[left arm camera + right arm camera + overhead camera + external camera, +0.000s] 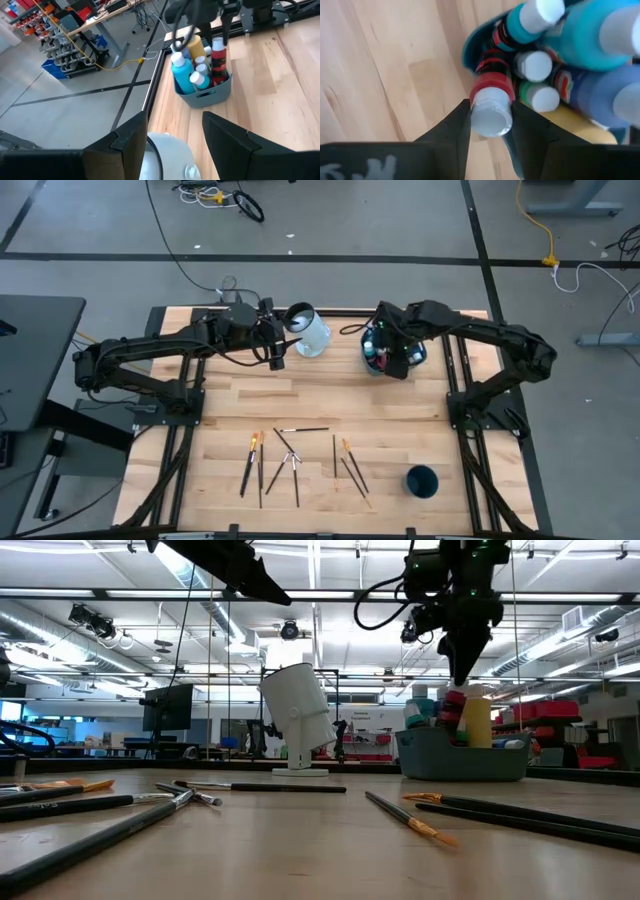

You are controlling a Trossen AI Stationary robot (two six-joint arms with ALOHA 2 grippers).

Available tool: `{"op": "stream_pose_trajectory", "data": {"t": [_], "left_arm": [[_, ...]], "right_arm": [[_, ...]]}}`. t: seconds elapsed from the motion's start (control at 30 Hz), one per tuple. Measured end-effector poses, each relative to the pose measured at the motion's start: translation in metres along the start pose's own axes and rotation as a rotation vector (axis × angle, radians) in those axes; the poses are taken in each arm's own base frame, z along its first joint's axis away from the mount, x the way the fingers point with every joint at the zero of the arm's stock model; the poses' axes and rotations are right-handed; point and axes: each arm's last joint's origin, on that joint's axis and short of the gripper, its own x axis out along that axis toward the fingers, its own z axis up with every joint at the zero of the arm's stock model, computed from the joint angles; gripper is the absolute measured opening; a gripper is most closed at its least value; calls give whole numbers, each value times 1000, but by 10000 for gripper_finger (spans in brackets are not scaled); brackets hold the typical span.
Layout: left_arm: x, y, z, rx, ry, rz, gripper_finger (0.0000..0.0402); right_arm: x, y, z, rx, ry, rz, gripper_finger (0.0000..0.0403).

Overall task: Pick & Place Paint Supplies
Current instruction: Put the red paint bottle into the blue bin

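Observation:
A teal tub (pixel 210 95) at the table's far right holds several white-capped paint bottles (pixel 186 75). My right gripper (pixel 490 107) points down over the tub's edge, shut on a red-labelled bottle (pixel 218 60) that stands taller than the others. Several paintbrushes (pixel 290 458) lie flat on the table near its front edge. My left gripper (pixel 172 142) hangs open in the air at the far middle, just above and beside a tilted white jug (pixel 300 720), touching nothing. My right gripper pinches the red bottle's white cap (pixel 490 117) between its two fingers (pixel 455 130), one on each side. The fingers come from above, pointing down. The bottle hangs upright below them with its lower part inside the tub; the tub's wall hides whether its bottom rests there.
A dark blue cup (pixel 421 480) stands near the front right corner. The white jug (pixel 312 332) leans on its base at the far middle. Bare wood lies between the brushes and the tub. Black frame rails (pixel 470 380) border the table's sides.

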Motion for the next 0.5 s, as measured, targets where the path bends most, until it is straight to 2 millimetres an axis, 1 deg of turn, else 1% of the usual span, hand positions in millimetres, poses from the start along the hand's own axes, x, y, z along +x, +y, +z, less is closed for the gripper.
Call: {"op": "stream_pose_trajectory", "data": {"t": [0.17,0.23,0.43,0.5], "left_arm": [[0,0,0,1,0,0,198],[0,0,0,2,0,0,198],[0,0,0,-2,0,-1,198],[0,0,0,-2,0,0,198]], "right_arm": [[1,-5,2,25,-38,11,123],[5,-6,1,28,-43,16,124],[23,-5,-9,27,16,15,125],[23,-5,-9,32,11,3,125]]}}
